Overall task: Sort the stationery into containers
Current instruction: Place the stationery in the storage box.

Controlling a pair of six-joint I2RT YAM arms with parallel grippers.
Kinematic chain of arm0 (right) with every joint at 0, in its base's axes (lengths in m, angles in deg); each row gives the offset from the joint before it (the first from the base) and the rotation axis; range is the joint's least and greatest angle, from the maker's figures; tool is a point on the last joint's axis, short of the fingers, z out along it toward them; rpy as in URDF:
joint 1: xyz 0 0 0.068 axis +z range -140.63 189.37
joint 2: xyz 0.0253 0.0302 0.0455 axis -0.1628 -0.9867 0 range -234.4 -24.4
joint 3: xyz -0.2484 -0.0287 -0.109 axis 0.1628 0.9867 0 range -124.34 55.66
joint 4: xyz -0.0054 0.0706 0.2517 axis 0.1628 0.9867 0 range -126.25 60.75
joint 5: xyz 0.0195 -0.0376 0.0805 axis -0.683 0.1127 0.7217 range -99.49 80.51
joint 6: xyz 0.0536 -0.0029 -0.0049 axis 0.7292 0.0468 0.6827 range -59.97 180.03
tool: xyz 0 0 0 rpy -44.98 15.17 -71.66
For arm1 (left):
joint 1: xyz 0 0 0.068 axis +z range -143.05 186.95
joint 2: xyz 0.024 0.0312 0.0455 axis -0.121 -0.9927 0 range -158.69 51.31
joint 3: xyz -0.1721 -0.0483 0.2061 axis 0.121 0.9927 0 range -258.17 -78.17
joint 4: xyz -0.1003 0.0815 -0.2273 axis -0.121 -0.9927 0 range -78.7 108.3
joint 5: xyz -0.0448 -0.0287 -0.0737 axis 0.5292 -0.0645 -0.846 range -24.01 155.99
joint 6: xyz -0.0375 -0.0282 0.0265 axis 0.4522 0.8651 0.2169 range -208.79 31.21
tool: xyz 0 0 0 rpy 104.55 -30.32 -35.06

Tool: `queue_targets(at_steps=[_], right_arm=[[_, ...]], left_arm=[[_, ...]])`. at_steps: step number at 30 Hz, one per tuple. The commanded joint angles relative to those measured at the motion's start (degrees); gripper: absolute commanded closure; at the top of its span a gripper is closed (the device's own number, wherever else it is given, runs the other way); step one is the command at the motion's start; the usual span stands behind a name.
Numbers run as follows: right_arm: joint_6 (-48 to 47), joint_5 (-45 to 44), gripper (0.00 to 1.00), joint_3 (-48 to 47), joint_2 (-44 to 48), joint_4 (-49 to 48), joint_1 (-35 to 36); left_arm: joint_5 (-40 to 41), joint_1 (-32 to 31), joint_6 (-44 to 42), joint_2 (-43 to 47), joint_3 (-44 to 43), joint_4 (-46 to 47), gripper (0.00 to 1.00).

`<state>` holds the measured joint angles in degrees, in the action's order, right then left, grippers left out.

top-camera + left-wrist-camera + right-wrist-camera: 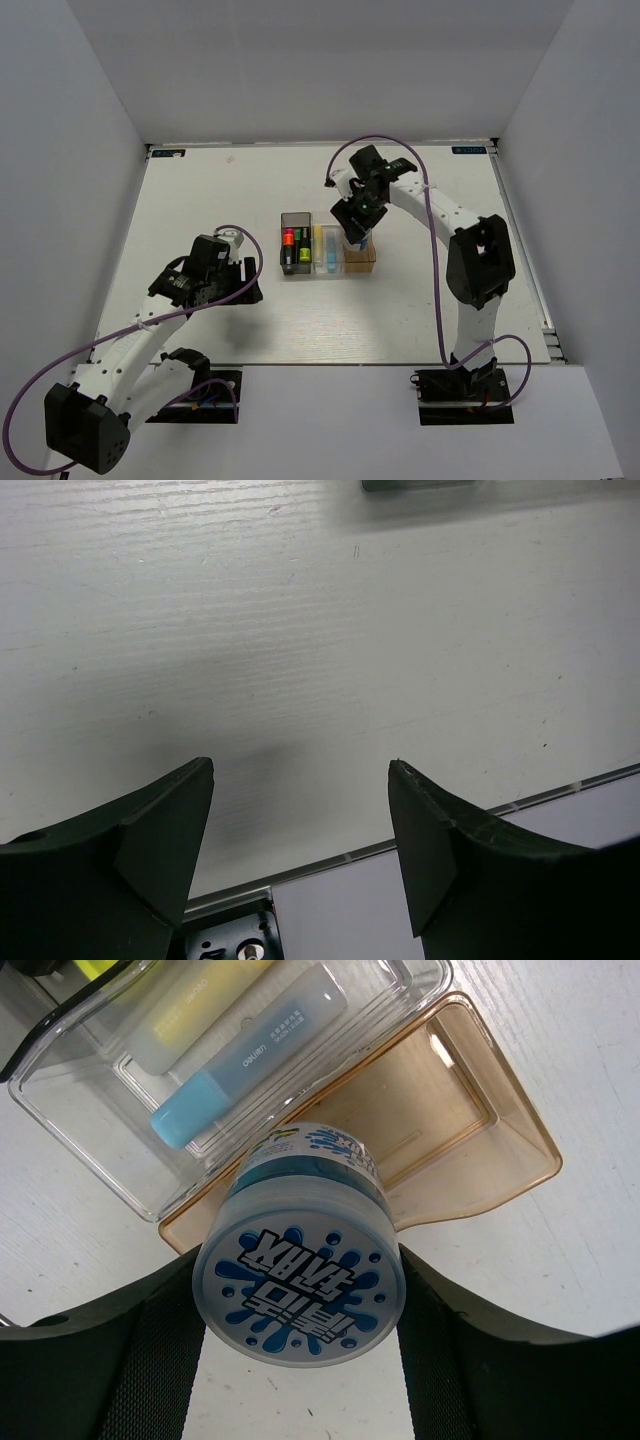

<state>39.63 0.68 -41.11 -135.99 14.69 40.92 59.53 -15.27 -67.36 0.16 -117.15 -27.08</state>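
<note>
Your right jaws hold the roll [300, 1280] by its round sides, one dark padded finger on each flank, spread wide to take its width. The flat face turned to the wrist camera is white with blue splashes and bold outlined block characters, white with black edges, seen upside down; you cannot read them from here. A second blue splash print runs round its far rim. The body is smooth translucent plastic over a blue core.

The roll hangs above the orange bin [500, 1160], a translucent amber box with rounded corners at the right end of the row. Beside it on the left, the clear bin [100, 1150] holds the light blue tube [250, 1055], frosted with a solid blue cap and a line of small grey print too fine to read, lying alongside a yellow highlighter [190, 1010]. At the left end, the dark grey bin [284, 245] holds stubby highlighters [297, 248] showing red, green and yellow.

Your right arm [440, 215] rises from its base on the near right, bends at the elbow and reaches left over the row, wrist pointing down.

Your left arm [150, 330] is folded low on the near left of the desk [400, 320]. The left jaws stand wide apart with nothing between them, over bare, faintly grained white desk.
</note>
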Motion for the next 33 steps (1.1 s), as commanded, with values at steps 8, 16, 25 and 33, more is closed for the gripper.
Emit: queue_targets(at_steps=[8, 16, 25, 33], right_arm=[[-0.78, -3.23, 0.61, -0.26, 0.58, -0.22, 0.97], [-0.78, -4.20, 0.58, 0.62, 1.03, -0.31, 0.88], [-0.34, -4.37, 0.44, 0.97, 0.67, -0.40, 1.41], [-0.25, -4.37, 0.35, 1.06, 1.02, -0.49, 1.58]], left_arm=[[-0.66, 0.24, -0.51, 0.97, 0.31, 0.56, 0.20], [-0.66, 0.42, -0.42, 0.97, 0.31, 1.00, 0.20], [-0.48, 0.33, -0.51, 1.06, 0.40, 0.74, 0.20], [-0.31, 0.42, -0.51, 0.88, 0.40, 0.65, 0.20]])
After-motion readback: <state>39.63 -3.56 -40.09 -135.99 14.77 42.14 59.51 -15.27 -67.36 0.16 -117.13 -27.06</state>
